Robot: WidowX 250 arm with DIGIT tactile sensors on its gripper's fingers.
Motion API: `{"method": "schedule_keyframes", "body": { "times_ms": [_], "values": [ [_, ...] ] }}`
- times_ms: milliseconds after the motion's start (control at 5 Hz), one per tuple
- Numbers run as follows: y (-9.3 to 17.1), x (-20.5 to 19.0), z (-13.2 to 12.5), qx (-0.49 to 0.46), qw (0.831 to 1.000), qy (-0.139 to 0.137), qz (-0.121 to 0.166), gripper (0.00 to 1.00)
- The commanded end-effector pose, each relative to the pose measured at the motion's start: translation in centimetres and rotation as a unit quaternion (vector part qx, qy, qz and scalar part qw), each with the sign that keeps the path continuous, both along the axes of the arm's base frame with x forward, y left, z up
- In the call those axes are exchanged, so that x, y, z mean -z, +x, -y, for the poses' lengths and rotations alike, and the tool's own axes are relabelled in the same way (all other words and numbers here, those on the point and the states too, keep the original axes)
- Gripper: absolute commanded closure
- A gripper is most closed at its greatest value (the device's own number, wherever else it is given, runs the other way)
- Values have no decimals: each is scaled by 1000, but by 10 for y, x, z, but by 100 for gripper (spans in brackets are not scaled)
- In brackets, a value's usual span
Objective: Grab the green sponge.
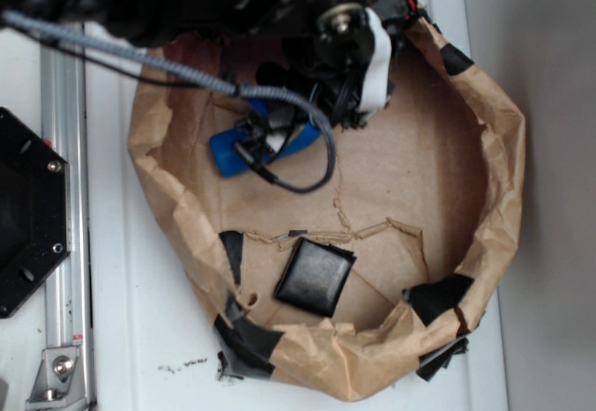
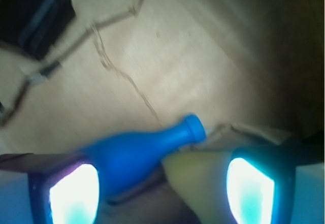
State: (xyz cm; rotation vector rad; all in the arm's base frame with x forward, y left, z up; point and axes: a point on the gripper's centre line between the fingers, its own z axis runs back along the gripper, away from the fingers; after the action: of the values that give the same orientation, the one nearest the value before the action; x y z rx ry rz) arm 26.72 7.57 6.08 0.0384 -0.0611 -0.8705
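Observation:
In the wrist view the green sponge, which looks pale yellow, lies between my fingers, closer to the right one. A blue bottle lies on its side right beside it, neck pointing up-right, its body near my left finger. My gripper is open, fingers wide apart around both things and touching neither firmly. In the exterior view the gripper hangs low over the blue bottle at the back left of the paper floor. The sponge is hidden there under the arm.
A crumpled brown paper wall rings the workspace, patched with black tape. A black square pad lies near the front, also seen as the pad at the wrist view's top left. A grey cable loops beside the bottle.

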Motion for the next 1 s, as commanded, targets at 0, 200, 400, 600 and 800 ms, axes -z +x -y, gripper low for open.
{"method": "schedule_keyframes", "body": {
  "times_ms": [0, 200, 400, 600, 800],
  "values": [
    [-3, 0, -21, 26, 999, 42, 15, 0],
    [-10, 0, -37, 8, 998, 52, 24, 0],
    [2, -4, -37, -5, 995, 78, 64, 0],
    [13, 9, -38, -29, 990, 105, 87, 0],
    [18, 24, -34, -30, 990, 118, 77, 0]
  ]
}}
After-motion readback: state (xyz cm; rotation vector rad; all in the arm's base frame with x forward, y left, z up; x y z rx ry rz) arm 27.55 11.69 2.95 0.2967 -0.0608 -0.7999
